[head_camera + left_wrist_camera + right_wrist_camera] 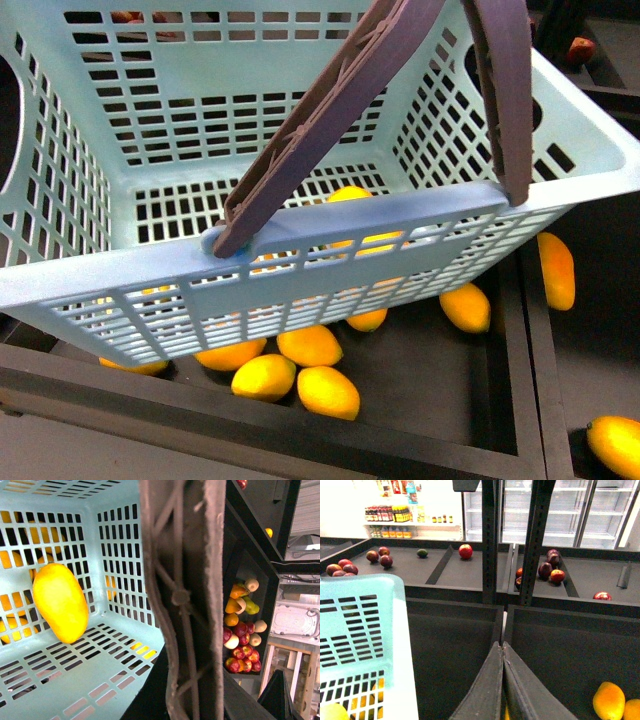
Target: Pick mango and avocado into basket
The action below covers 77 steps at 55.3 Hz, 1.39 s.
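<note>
The turquoise basket [330, 235] hangs tilted above a black bin, and its slotted wall also shows in the right wrist view [360, 630]. My left gripper [185, 680] is shut on the basket's brown-grey handle [182, 600], which hides the fingers. Inside the basket a yellow-orange mango [60, 602] lies against the slotted wall. Far back on a shelf sits a small dark green fruit that looks like the avocado [422, 553]. My right gripper [502, 647] is shut with nothing in it, beside the basket and over a dark bin.
Several loose mangoes [328, 392] lie in the black bin under the basket, and more lie to the right [556, 270]. Red apples [465, 551] sit on the back shelves, split by a black upright post [490, 540]. Mixed fruit [242, 645] is piled in a side bin.
</note>
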### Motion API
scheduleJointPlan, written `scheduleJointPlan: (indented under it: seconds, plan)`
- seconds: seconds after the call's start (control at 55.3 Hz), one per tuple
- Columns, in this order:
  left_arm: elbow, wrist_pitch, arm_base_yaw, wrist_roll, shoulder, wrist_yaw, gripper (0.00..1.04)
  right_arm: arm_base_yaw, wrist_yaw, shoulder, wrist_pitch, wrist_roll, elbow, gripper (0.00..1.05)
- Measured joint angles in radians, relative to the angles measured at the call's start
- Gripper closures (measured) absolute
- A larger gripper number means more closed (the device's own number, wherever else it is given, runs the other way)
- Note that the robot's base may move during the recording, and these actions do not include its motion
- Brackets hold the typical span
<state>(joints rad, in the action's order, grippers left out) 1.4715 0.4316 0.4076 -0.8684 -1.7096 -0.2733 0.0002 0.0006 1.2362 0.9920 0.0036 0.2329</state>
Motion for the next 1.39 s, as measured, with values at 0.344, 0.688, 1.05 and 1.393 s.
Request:
scheduleJointPlan:
  seconds: [0.344,0.688,1.05,1.393]
  plan:
    - [0.0,0.0,0.0,0.0,0.0,-0.008,0.97,0.0,-0.001,-0.158,-0.013,0.0,-0.143,1.02]
    - [0.0,0.0,0.0,0.0,0.0,-0.007,0.97,0.0,-0.001,-0.433,-0.227,0.0,-0.211,1.02]
    - [0.0,0.0,0.0,0.0,0.0,-0.007,0.97,0.0,-0.001,-0.727,-0.489,0.0,-0.227,1.02]
    - [0.0,0.0,0.0,0.0,0.0,-0.006,0.97,0.0,-0.001,-0.889,-0.643,0.0,-0.227,1.02]
